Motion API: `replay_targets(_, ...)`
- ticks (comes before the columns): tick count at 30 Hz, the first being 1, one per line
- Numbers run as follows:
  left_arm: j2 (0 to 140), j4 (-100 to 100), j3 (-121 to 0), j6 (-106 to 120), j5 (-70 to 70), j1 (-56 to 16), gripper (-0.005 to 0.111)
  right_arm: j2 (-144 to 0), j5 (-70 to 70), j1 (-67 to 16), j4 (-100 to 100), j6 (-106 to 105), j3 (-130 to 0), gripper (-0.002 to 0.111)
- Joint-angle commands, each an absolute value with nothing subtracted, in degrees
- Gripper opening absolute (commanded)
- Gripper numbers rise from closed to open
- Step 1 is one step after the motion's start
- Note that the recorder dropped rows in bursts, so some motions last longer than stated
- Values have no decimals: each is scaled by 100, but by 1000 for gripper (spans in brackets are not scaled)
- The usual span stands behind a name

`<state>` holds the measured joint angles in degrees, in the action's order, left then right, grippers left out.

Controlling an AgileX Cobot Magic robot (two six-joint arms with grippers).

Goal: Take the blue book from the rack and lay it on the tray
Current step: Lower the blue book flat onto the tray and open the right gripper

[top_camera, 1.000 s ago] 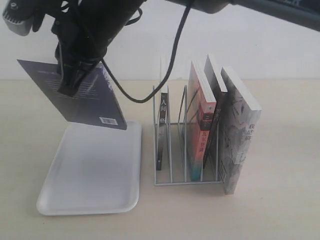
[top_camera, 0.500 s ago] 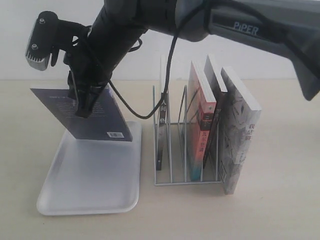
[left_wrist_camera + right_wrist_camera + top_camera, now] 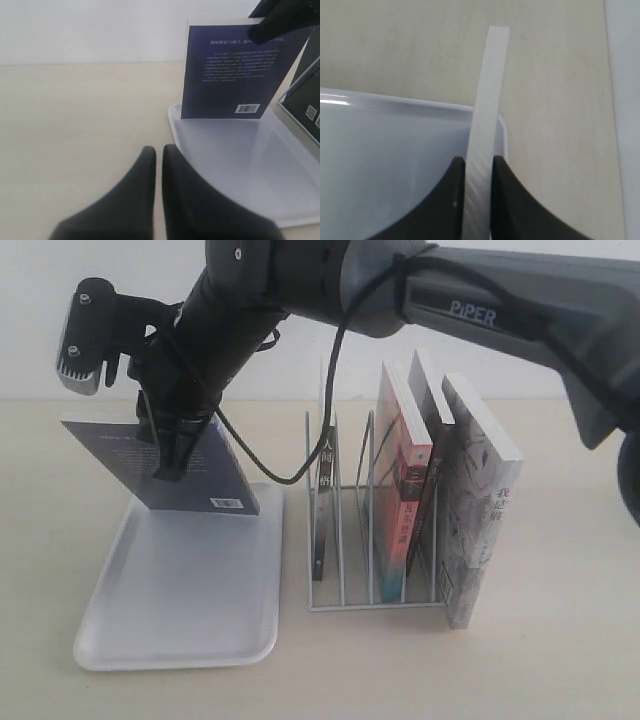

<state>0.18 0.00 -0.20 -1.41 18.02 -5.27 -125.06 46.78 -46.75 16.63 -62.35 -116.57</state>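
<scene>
The blue book point(image 3: 215, 480) hangs with its slate-blue barcode back showing, tilted, over the far end of the white tray point(image 3: 180, 590). My right gripper point(image 3: 170, 465) has reached across and is shut on the book's upper edge. In the right wrist view the fingers point(image 3: 478, 160) pinch the book's white page edge point(image 3: 487, 90) above the tray point(image 3: 385, 150). Whether the book's lower edge touches the tray I cannot tell. My left gripper point(image 3: 159, 148) is shut on nothing, low over the table beside the tray point(image 3: 250, 165), facing the book point(image 3: 235, 70).
The white wire rack point(image 3: 375, 605) stands right of the tray. It holds a black-spined book point(image 3: 325, 490) and a red-and-teal-spined book point(image 3: 405, 490). A white illustrated book point(image 3: 480, 520) leans at the rack's right end. The right arm spans the top of the exterior view.
The right gripper has carried the blue book down and slightly right, closer to the tray's far end. The arm has swung lower into view. The rack's books have not moved.
</scene>
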Motion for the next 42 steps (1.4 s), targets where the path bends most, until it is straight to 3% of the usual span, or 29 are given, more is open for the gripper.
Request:
replay_targets(1,0,0,0,-179,1772,-514,4,-12639,4933,-4628,1460,-6246,-11664,0)
replay_targets(26,0,0,0,-179,1772,-514,4,-12651,6121,-4628,1462,-5546,-11664,0)
replay_targets(28,0,0,0,-179,1772,-514,4,-12651,6121,-4628,1462,-5471,-11664,8)
replay_targets(32,0,0,0,-179,1772,-514,4,-12651,6121,-4628,1462,-5409,-11664,39)
replay_targets(34,0,0,0,-179,1772,-514,4,-12651,6121,-4628,1462,-5347,-11664,48)
replay_targets(42,0,0,0,-179,1772,-514,4,-12460,6120,-4628,1592,-5061,-11664,52)
